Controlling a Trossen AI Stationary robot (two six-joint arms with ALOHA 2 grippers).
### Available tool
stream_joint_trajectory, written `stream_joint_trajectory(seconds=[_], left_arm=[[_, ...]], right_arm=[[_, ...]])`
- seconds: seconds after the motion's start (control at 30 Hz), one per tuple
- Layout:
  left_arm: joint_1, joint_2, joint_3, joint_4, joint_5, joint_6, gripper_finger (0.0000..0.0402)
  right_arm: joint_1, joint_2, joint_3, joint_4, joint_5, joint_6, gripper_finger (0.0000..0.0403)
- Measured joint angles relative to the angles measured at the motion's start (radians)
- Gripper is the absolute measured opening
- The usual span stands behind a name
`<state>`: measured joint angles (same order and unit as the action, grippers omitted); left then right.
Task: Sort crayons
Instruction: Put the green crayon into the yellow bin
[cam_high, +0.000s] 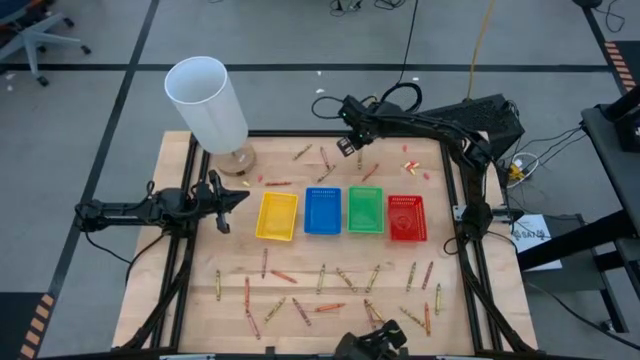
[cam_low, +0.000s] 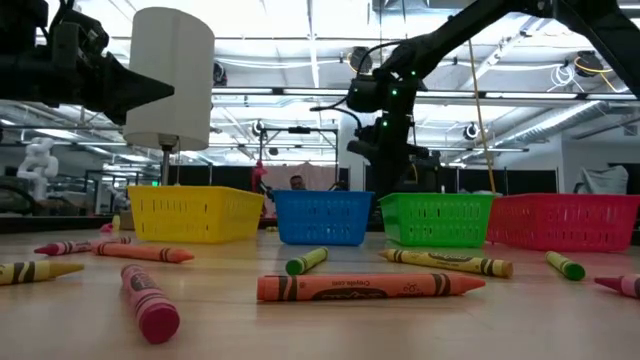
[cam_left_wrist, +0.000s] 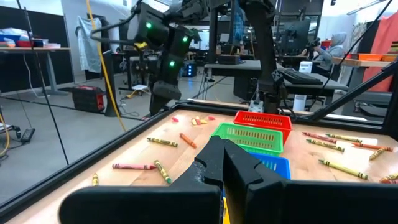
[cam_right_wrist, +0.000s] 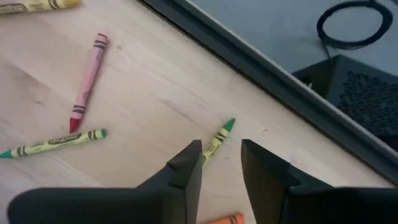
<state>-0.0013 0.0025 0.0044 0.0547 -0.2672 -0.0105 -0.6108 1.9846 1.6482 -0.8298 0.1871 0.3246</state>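
Observation:
Several crayons lie flat on the wooden table: one group (cam_high: 330, 295) near the front edge, another (cam_high: 325, 160) behind the trays. My right gripper (cam_right_wrist: 221, 148) hovers open over the far group, pointing steeply down, near the table's far edge. A yellow-green crayon (cam_right_wrist: 219, 137) lies just ahead of the gap between its fingers, untouched. A red crayon (cam_right_wrist: 87, 81) and a green one (cam_right_wrist: 56, 143) lie nearby. My left gripper (cam_left_wrist: 222, 155) waits shut and level at the table's left side (cam_high: 222, 196), holding nothing.
Yellow (cam_high: 277, 215), blue (cam_high: 322, 210), green (cam_high: 365, 210) and red (cam_high: 406, 217) trays stand in a row mid-table. A white cylinder on a stand (cam_high: 207, 100) rises at the far left. A dark rail (cam_right_wrist: 261, 68) runs along the far edge, close to my right gripper.

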Motion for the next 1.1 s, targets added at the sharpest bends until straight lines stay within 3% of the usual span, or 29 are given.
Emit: stream_joint_trajectory(seconds=[0.33,0.63,0.77,1.1], left_arm=[[0.0,0.0,0.0,0.006,0.0,0.002,0.0],[0.0,0.0,0.0,0.03,-0.004,0.087,0.0],[0.0,0.0,0.001,0.031,-0.004,0.153,0.0],[0.0,0.0,0.002,0.007,-0.001,0.148,0.0]], right_arm=[[0.023,0.01,-0.104,0.028,0.079,0.119,0.0111],[0.024,0.011,-0.235,0.23,0.072,0.245,0.0111],[0.024,0.01,-0.241,0.243,0.072,0.283,0.0111],[0.055,0.024,-0.24,0.294,0.076,0.344,0.0111]])
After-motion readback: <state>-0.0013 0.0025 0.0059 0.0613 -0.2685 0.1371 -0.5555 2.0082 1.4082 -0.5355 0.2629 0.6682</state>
